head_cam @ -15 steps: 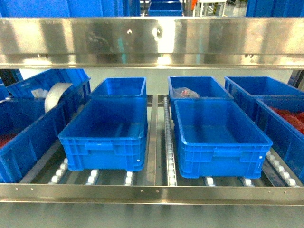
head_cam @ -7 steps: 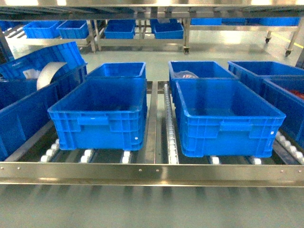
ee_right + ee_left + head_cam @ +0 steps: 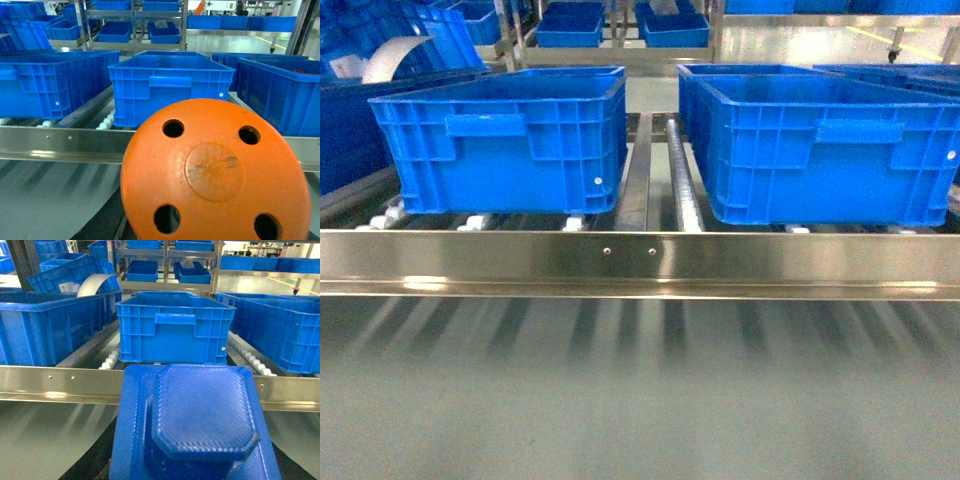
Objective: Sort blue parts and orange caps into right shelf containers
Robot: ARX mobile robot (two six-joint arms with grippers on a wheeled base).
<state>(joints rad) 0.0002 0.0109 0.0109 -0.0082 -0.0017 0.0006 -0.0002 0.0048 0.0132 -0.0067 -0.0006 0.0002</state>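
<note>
A blue part (image 3: 200, 430), a flat plate with a raised octagonal block, fills the lower middle of the left wrist view. It hangs in front of the steel rail; my left gripper's jaws are hidden behind it. An orange cap (image 3: 215, 175), a round disc with several holes, fills the lower right wrist view and hides my right gripper's jaws. Two large blue containers stand side by side on the roller shelf, one on the left (image 3: 500, 140) and one on the right (image 3: 825, 150). Neither gripper shows in the head view.
A steel front rail (image 3: 640, 262) runs across below the containers, with a roller track (image 3: 682, 180) between them. More blue crates stand to the left (image 3: 50, 325) and right (image 3: 280, 85). A white curved sheet (image 3: 97, 285) sticks out of the left one.
The head view has dropped: the upper shelf rail is gone, and the containers, seen from above before, now show their side walls at rim height. The front rail sits higher in view.
</note>
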